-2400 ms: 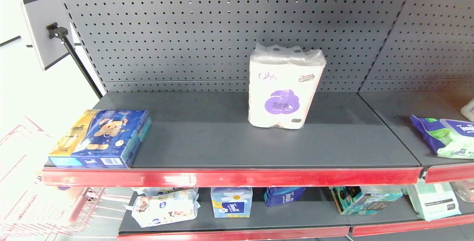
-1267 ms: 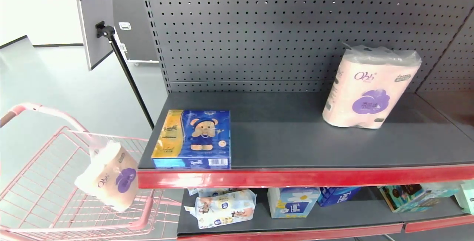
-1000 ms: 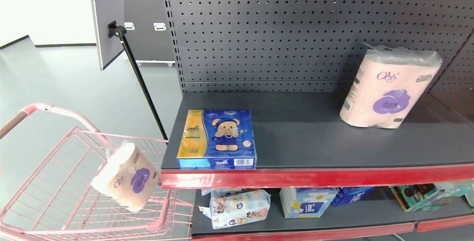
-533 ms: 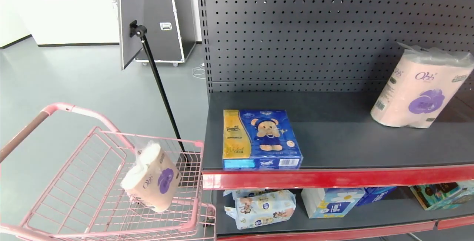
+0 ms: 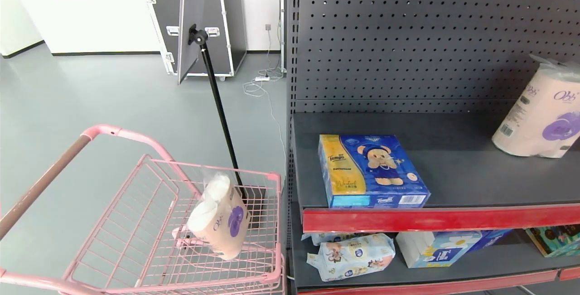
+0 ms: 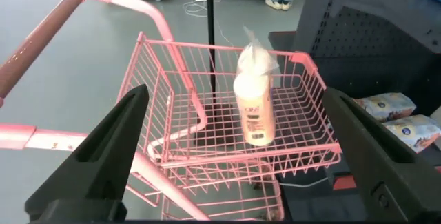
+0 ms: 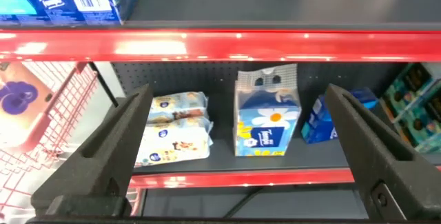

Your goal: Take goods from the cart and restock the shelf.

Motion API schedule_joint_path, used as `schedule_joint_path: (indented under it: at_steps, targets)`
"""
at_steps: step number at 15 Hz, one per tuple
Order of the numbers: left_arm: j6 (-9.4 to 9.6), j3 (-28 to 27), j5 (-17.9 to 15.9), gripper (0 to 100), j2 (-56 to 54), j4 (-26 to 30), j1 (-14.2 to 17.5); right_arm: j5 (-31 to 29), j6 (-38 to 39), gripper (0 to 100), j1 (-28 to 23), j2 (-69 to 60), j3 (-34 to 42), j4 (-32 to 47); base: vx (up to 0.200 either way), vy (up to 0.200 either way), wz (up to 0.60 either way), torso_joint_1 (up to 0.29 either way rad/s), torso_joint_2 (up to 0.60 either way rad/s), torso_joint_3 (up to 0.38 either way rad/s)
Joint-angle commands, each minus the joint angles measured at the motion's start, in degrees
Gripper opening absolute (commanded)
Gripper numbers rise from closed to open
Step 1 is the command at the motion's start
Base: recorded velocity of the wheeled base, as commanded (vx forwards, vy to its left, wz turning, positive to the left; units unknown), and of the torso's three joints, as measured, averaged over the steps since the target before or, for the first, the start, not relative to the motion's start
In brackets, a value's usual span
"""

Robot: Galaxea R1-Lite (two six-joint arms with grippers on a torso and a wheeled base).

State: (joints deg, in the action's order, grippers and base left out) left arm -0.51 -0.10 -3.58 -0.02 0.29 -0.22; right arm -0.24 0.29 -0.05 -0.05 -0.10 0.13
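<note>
Standing on end in the pink cart (image 5: pixel 104 130), towards the basket's shelf-side end, found the wrapped roll pack (image 5: pixel 219 215), the one good seen in there; could not tell whether touching the wire wall. Saw the left gripper (image 6: pixel 235 92) hanging over the cart's near side, spread wide with nothing between, well apart from the pack. Saw the right gripper (image 7: pixel 238 89) likewise spread and empty, facing the lower tier with its wipes pack (image 7: pixel 176 131) and daisy tissue box (image 7: pixel 267 117). On the upper shelf (image 5: pixel 453 172), noted a blue tissue box (image 5: pixel 371 170) lying flat at the front edge and a matching pack (image 5: pixel 541 120) upright farther right, well apart. Put the shift across the earlier head pictures down to the camera swinging left, not to any goods moving: saw box and shelved pack slide rightward together, spacing kept, with the cart coming fully into sight. Judged this the turn from shelf to cart for the next pick: one pack shelved, a second waiting, no grasp begun.
</note>
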Motion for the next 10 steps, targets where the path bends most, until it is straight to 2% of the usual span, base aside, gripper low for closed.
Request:
schedule_joint_path:
  at_steps: [1, 4, 10]
  targets:
    - [-0.02, 0.01, -0.02, 100, 0.02, -0.03, 0.04, -0.02, 0.06, 100, 0.05, 0.05, 0.01, 0.04, 0.000, 0.000, 0.00, 0.000, 0.00, 0.000]
    - [-0.02, 0.01, -0.02, 100, 0.02, -0.03, 0.04, 0.07, 0.06, 100, 0.05, 0.05, 0.01, -0.05, 0.000, 0.000, 0.00, -0.054, 0.12, 0.072]
    - [-0.02, 0.01, -0.02, 100, 0.02, -0.12, 0.04, -0.02, 0.06, 100, 0.05, 0.05, 0.01, -0.05, 0.000, 0.000, 0.00, -0.137, 0.37, 0.220]
